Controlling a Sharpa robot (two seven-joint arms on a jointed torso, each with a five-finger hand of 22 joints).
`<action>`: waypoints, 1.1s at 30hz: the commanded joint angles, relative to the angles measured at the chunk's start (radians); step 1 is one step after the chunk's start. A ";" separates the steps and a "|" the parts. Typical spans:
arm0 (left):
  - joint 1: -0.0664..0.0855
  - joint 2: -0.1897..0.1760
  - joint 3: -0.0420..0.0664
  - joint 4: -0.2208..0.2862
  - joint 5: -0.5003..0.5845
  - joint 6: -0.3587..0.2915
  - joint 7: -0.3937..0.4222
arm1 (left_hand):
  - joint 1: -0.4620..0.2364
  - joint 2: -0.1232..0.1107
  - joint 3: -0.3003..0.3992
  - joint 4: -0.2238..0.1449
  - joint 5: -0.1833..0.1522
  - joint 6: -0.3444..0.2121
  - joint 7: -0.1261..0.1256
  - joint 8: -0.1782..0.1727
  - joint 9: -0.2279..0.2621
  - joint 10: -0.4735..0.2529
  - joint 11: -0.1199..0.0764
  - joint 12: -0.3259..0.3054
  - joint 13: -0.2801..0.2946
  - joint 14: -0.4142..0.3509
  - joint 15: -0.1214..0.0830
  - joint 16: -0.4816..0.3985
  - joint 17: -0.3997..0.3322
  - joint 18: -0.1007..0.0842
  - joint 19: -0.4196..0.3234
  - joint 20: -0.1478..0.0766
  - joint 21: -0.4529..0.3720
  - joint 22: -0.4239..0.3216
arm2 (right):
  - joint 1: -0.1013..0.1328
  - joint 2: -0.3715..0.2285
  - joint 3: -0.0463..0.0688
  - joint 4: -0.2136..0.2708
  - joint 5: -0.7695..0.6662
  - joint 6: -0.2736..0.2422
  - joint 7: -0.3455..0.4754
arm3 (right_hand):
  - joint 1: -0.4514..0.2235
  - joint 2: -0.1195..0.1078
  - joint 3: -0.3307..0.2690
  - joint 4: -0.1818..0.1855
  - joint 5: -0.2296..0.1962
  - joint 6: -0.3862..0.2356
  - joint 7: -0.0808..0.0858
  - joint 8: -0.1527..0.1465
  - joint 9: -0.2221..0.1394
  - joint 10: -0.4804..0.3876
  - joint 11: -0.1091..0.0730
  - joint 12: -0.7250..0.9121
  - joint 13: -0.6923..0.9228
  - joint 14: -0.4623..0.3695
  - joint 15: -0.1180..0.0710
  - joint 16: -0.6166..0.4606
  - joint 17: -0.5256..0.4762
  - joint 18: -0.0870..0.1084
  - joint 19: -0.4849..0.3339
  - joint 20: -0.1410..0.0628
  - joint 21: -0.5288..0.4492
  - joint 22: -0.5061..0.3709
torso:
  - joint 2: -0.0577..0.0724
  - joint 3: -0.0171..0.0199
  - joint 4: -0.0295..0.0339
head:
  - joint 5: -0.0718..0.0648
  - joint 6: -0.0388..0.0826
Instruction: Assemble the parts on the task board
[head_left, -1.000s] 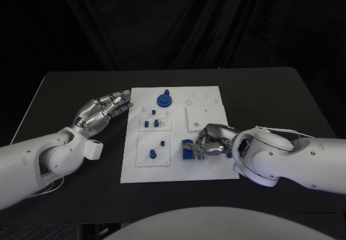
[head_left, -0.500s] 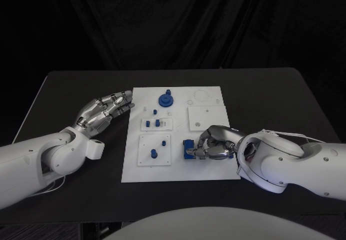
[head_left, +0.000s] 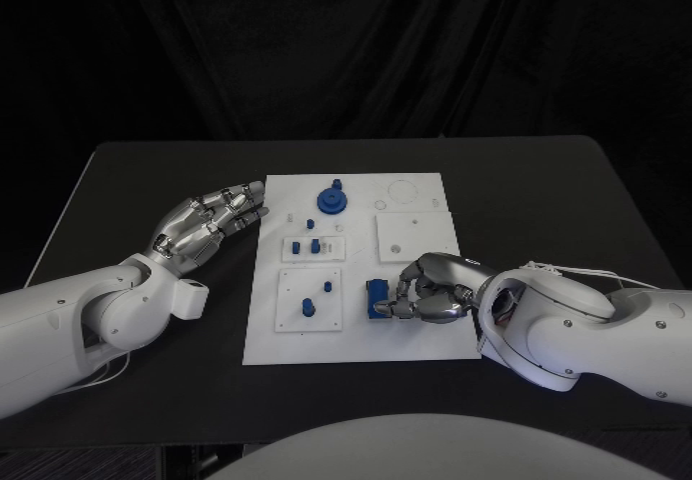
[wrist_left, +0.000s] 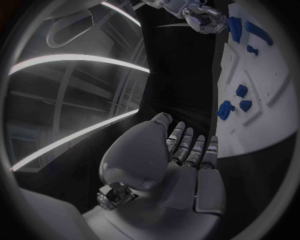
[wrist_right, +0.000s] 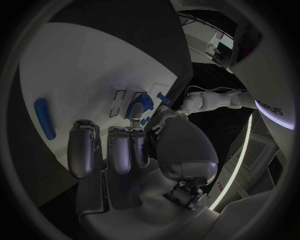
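dim, dark backdrop | overhead strip-light glare | fisheye-bent wrist edges

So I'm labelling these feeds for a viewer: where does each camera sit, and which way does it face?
Head view: on the robot's head, looking down at the task board; both arms show, left hand, right hand.
Left wrist view: behind the left hand, facing along its fingers towards the board's edge.
Right wrist view: behind the right hand, facing the board.
Shared: the left wrist and head views both show the right hand at a blue part.
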 joint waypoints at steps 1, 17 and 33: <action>-0.002 0.001 0.001 0.001 -0.005 0.013 0.007 | 0.011 0.002 0.006 0.000 0.007 0.010 0.036 0.006 0.001 0.004 0.004 0.008 0.001 0.008 0.000 0.005 0.001 -0.015 0.007 0.001 0.004 0.001 | -0.003 0.000 0.000 -0.002 -0.012 0.010 -0.006 | 0.005 0.014 -0.007 -0.001 0.016 -0.009 -0.002 0.007 0.006 0.106 -0.008 0.003 0.263 0.092 -0.006 -0.004 0.205 -0.002 0.049 -0.007 -0.001 0.215 | 0.001 -0.0006 0.0006 | 0.001 0.000; -0.003 0.004 0.001 -0.001 -0.005 0.018 0.005 | 0.011 0.003 0.009 0.000 0.007 0.014 0.037 0.008 0.002 0.006 0.007 0.011 0.002 0.008 0.000 0.005 0.001 -0.015 0.008 0.001 0.004 0.001 | -0.003 0.014 0.000 -0.026 0.005 0.029 0.012 | 0.137 0.019 0.038 -0.034 0.250 -0.031 -0.012 0.014 0.026 0.106 -0.016 0.003 0.263 0.092 -0.013 -0.004 0.205 -0.002 0.048 -0.014 -0.003 0.214 | 0.001 -0.0006 0.0011 | 0.006 0.000; -0.005 0.005 0.001 -0.002 -0.005 0.021 0.005 | 0.011 0.003 0.013 0.001 0.008 0.019 0.041 0.010 0.002 0.010 0.012 0.017 0.002 0.010 -0.001 0.007 0.001 -0.015 0.011 0.000 0.005 0.005 | -0.005 0.022 0.000 -0.037 0.006 0.052 0.010 | 0.225 -0.006 0.096 -0.083 0.231 -0.031 -0.012 0.002 0.022 0.106 -0.017 0.003 0.263 0.092 -0.015 -0.005 0.203 -0.002 0.048 -0.017 -0.003 0.214 | 0.001 -0.0003 0.0007 | 0.006 0.000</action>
